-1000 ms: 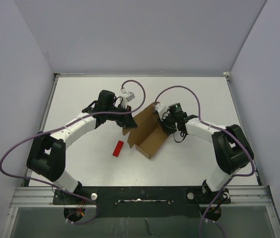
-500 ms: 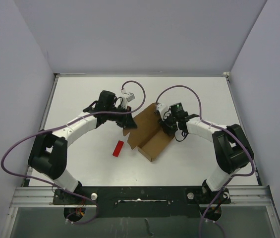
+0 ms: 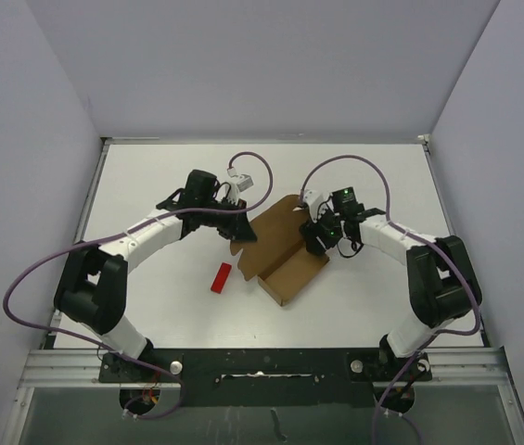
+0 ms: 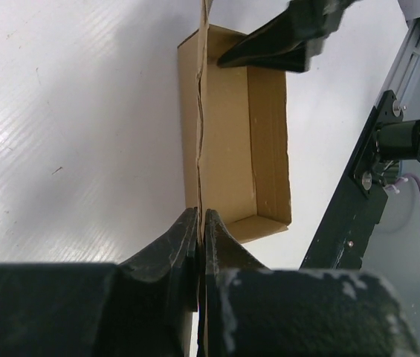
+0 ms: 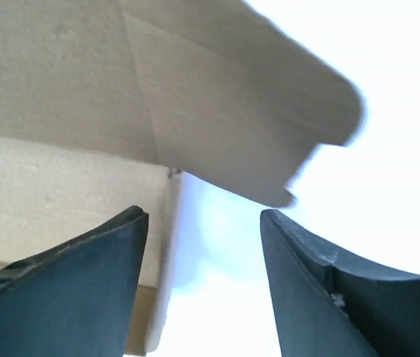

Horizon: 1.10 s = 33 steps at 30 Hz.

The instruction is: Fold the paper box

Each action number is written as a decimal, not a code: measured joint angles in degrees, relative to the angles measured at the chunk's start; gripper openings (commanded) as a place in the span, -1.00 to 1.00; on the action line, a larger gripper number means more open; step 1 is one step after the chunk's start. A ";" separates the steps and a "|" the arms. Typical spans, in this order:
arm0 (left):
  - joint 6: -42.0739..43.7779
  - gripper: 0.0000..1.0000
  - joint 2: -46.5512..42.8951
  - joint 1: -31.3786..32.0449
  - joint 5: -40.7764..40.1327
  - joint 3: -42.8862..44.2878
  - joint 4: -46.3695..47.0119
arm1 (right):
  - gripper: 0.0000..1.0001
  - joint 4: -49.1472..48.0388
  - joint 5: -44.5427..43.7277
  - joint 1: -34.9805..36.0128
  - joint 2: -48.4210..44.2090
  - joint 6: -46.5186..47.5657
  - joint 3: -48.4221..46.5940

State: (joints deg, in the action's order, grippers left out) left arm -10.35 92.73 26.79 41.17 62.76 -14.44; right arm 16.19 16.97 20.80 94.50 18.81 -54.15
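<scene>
Found the paper box [image 3: 287, 267] near the middle of the table [image 3: 150, 176], its tray open upward and a wide flap raised along its left side. Saw the left gripper [image 4: 201, 217] pinched tight on the thin edge of that flap. Saw the right gripper [image 5: 202, 216] at the box's far right end, jaws parted, gripping nothing, with a rounded tab just ahead. Noted a small red block [image 3: 221, 277] left of the box, apart from it.
</scene>
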 measured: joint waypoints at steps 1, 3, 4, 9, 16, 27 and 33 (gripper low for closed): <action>0.00 -0.81 0.17 0.00 0.11 0.09 -0.13 | 0.34 1.11 2.19 -1.42 -0.74 0.68 -0.17; -0.07 -0.66 0.66 0.00 0.48 0.39 -0.48 | 0.36 3.13 6.01 -3.76 -2.47 2.10 -0.50; -0.02 -0.58 0.87 0.00 0.66 0.55 -0.61 | 0.36 4.33 8.35 -5.01 -3.50 3.08 -0.79; -0.79 -0.24 1.20 -0.28 1.44 1.05 -0.83 | 0.35 10.78 19.06 -10.12 -9.55 8.87 -2.78; -4.70 -0.02 1.20 -3.56 3.34 1.16 0.20 | 0.31 15.17 34.75 -20.20 -20.70 12.35 -3.41; -6.88 0.07 -0.26 -6.03 -2.10 1.64 -3.17 | 0.31 11.34 46.64 -20.31 -25.44 11.47 3.67; -7.80 0.33 -19.30 -7.30 -12.26 -6.69 -3.93 | 0.26 13.00 50.23 -17.79 -25.40 17.86 3.78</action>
State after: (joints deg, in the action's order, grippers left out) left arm -18.15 73.43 19.49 28.91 56.07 -18.37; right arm 29.19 67.20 3.01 69.10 36.67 -50.37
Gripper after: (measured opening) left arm 0.635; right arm 0.640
